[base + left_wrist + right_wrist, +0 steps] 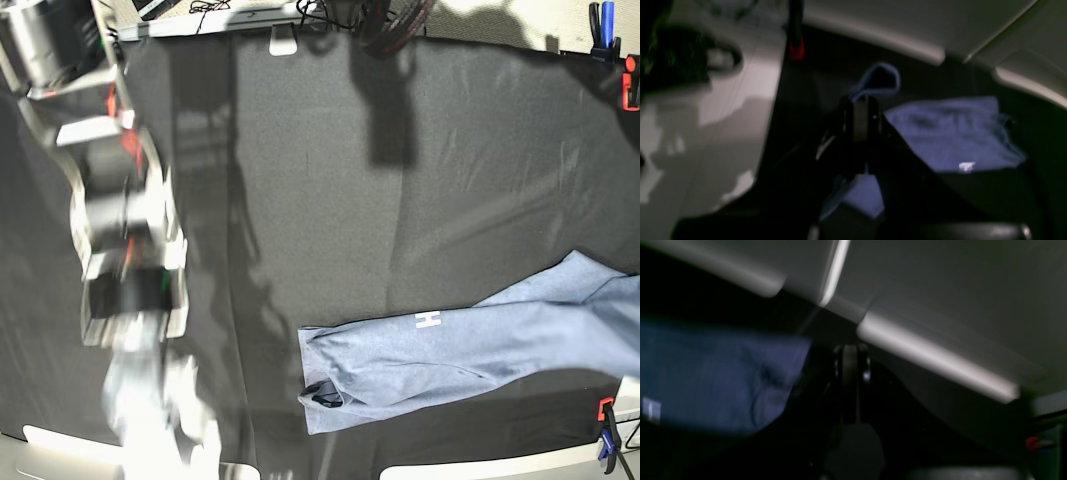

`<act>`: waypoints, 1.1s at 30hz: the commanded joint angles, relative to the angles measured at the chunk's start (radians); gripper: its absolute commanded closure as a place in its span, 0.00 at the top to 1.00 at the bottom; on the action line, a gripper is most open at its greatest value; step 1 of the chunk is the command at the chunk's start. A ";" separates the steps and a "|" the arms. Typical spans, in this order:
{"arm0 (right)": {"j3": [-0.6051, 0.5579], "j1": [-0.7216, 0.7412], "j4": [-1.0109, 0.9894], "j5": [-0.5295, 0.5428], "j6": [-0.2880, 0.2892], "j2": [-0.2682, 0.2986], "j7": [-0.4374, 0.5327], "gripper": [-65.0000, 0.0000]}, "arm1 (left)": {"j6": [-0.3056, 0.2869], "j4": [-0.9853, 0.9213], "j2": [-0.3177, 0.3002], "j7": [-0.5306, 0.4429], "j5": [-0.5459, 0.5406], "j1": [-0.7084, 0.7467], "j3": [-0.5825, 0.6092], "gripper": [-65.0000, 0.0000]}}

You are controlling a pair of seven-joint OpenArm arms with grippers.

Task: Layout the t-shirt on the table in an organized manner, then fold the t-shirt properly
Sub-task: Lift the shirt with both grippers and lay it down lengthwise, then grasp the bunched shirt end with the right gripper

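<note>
The left gripper (860, 116) is clamped on a fold of the t-shirt (950, 133), whose main body lies just beyond and to one side of its fingers. The right gripper (853, 373) has its fingers together on nothing, the shirt well off to their side. The shirt's long axis runs across the black-clothed table (330, 200) toward the left arm, which is nearer; open cloth lies beyond.

Both wrist views are dark and smeared. In the base view the t-shirt (470, 350) runs off the right edge, so only the "H" of its lettering shows. The right arm (125, 290) is one big motion blur, with its jaws lost in it.
</note>
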 commanded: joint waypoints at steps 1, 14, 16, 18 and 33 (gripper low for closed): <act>0.003 0.021 0.019 0.003 0.008 -0.003 0.031 0.00 | -0.012 0.016 -0.009 -0.023 -0.023 -0.001 -0.005 0.00; 0.002 -0.280 0.003 0.130 0.144 -0.048 0.228 0.06 | -0.012 0.016 0.175 -0.096 -0.002 0.255 -0.005 0.00; 0.000 -0.271 -0.031 0.116 0.143 -0.076 0.275 0.28 | -0.012 0.016 0.188 -0.093 -0.002 0.267 -0.005 0.00; -0.013 -0.251 -0.087 0.045 0.142 -0.098 0.339 0.45 | -0.012 0.016 0.193 -0.078 -0.002 0.271 -0.005 0.00; -0.028 0.123 -0.720 0.033 -0.054 -0.152 0.423 0.47 | -0.012 0.016 0.195 -0.060 -0.003 0.271 -0.005 0.00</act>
